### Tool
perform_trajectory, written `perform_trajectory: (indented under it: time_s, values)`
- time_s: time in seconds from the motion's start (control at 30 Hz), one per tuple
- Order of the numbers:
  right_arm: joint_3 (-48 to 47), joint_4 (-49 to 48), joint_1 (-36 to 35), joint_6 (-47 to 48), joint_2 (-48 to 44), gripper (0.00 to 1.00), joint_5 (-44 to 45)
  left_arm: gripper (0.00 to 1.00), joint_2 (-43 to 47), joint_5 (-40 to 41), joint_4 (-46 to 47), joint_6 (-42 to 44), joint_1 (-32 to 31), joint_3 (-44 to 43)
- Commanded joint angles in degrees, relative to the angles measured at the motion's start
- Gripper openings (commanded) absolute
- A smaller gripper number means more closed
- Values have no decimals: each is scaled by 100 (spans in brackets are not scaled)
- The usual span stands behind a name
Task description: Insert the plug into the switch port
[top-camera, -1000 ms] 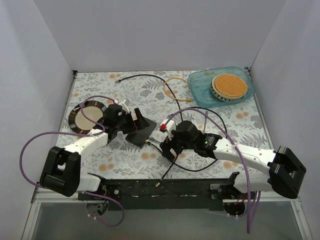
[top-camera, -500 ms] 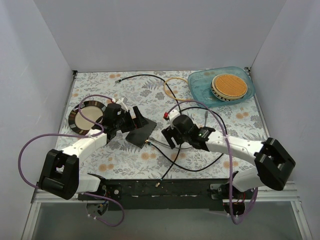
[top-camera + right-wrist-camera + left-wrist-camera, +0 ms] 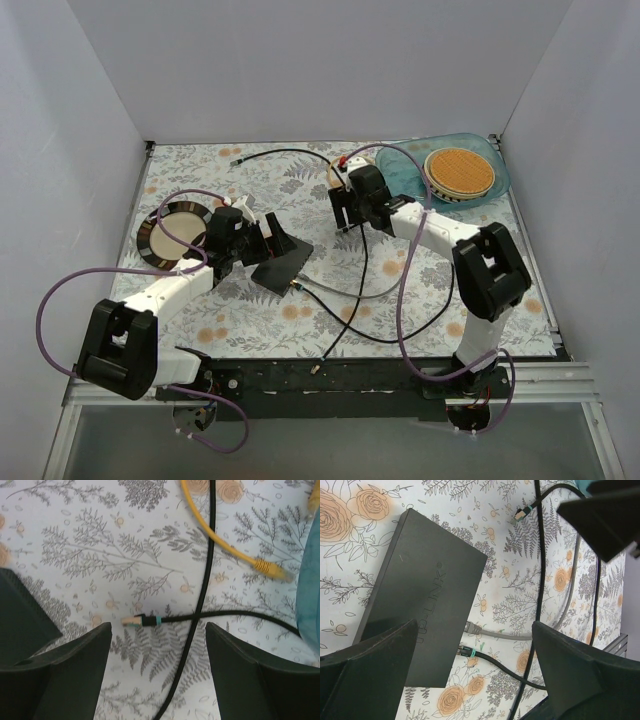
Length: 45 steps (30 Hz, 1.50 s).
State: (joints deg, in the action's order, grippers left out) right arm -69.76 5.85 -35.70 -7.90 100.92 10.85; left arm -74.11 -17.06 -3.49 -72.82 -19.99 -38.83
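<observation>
The flat black switch (image 3: 283,268) lies left of centre; in the left wrist view (image 3: 420,605) a grey plug (image 3: 470,628) and a black plug with a teal band (image 3: 465,652) sit in its port edge (image 3: 458,641). The ports themselves are seen edge-on. My left gripper (image 3: 275,243) hovers over that edge, open and empty (image 3: 473,624). My right gripper (image 3: 345,210) is open and empty at the far centre. In the right wrist view a loose black-cabled plug with a teal band (image 3: 134,621) lies on the cloth between its fingers (image 3: 157,626), untouched. The same plug shows in the left wrist view (image 3: 521,514).
A dark plate with a cream centre (image 3: 175,232) lies left of the switch. A teal tray (image 3: 400,185) with a round woven disc (image 3: 458,172) stands back right. A yellow cable (image 3: 220,545) and black cables (image 3: 362,270) cross the floral cloth. Another plug (image 3: 237,158) lies far back.
My right arm has swung from beside the switch to the far centre, near the yellow cable and tray. The left arm and the switch have hardly moved.
</observation>
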Motion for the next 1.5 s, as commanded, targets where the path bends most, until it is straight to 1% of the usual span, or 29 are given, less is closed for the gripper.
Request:
perform_trajectory:
  time_s: [0.0, 0.03, 0.2, 0.33, 0.47, 0.53, 0.63, 0.67, 0.73, 0.77, 0.9, 0.97, 1.0, 1.03, 1.1, 1.13, 1.2, 1.23, 1.3, 1.4, 1.47]
  values:
    - [-810, 4, 256, 210, 699, 81, -163, 98, 309, -17, -196, 127, 12, -125]
    - [-1116, 48, 300, 245, 953, 80, -171, 98, 326, -52, -222, 136, 12, -134]
    - [-1593, 22, 582, 333, 1429, 79, -285, 98, 423, -87, -275, 154, 12, -107]
    - [-1953, 39, 670, 517, 1807, 79, -312, 98, 397, -148, -345, 189, 12, -160]
    - [-2646, 329, 723, 693, 2194, 79, -373, 98, 344, -192, -434, 233, 4, -248]
    - [-2849, 513, 740, 729, 2448, 79, -400, 98, 327, -193, -425, 250, 12, -257]
    - [-3219, 707, 802, 764, 2739, 76, -522, 98, 300, -201, -451, 250, 12, -283]
    - [-3263, 768, 810, 764, 2783, 73, -566, 98, 283, -219, -451, 250, 12, -292]
    - [-3264, 769, 837, 773, 2836, 71, -567, 98, 283, -210, -451, 268, 4, -292]
    - [-3264, 812, 846, 773, 2845, 66, -575, 98, 274, -210, -460, 251, 12, -292]
    - [-3264, 866, 916, 764, 2906, 57, -611, 98, 230, -228, -451, 259, 12, -309]
    - [-3237, 848, 951, 773, 2898, 49, -646, 98, 212, -263, -469, 259, 12, -336]
    - [-3229, 831, 969, 920, 2898, 45, -663, 98, 204, -298, -469, 259, 12, -353]
    - [-3220, 804, 977, 922, 2906, 35, -689, 98, 212, -315, -495, 277, 12, -362]
    - [-3228, 787, 986, 931, 2933, 27, -725, 98, 247, -298, -521, 294, 12, -380]
    - [-3272, 804, 986, 957, 2959, 19, -734, 98, 256, -281, -539, 303, 12, -380]
    - [-3342, 848, 986, 975, 3020, 14, -760, 98, 274, -263, -565, 321, 12, -389]
    - [-3378, 891, 1004, 992, 3047, 10, -812, 98, 291, -254, -592, 329, 12, -389]
    - [-3448, 918, 995, 1045, 3100, 9, -830, 98, 300, -254, -609, 338, 12, -397]
    - [-3466, 971, 995, 1071, 3100, 9, -804, 98, 309, -254, -618, 347, 12, -406]
    - [-3422, 954, 995, 1115, 3056, 3, -830, 98, 283, -254, -609, 347, 12, -406]
